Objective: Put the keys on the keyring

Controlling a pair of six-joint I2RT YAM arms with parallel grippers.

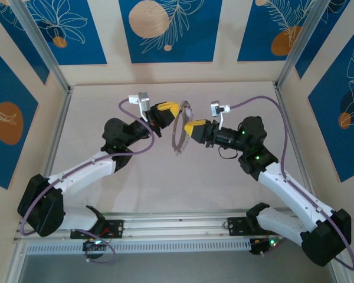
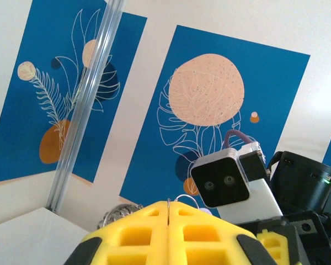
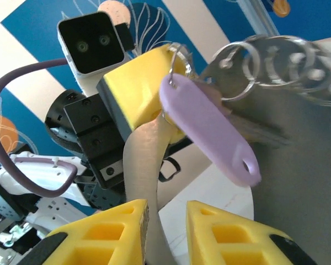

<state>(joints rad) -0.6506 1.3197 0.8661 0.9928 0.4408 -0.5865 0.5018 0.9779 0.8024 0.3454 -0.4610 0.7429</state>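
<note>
Left gripper (image 2: 169,214), yellow jaws closed, raised above the table (image 1: 141,183).
Its tips pinch the wire loop of the lilac-headed key (image 3: 209,130), which hangs just below them. The keyring (image 3: 281,55) stands upright between the 2 grippers, its small loops just beside the key. Right gripper (image 3: 166,215): jaws part-open, facing the key; contact with the keyring cannot be told.

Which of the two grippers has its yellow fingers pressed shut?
The left gripper: its fingers meet, pinching a thin wire loop. The right gripper shows a gap.
</note>
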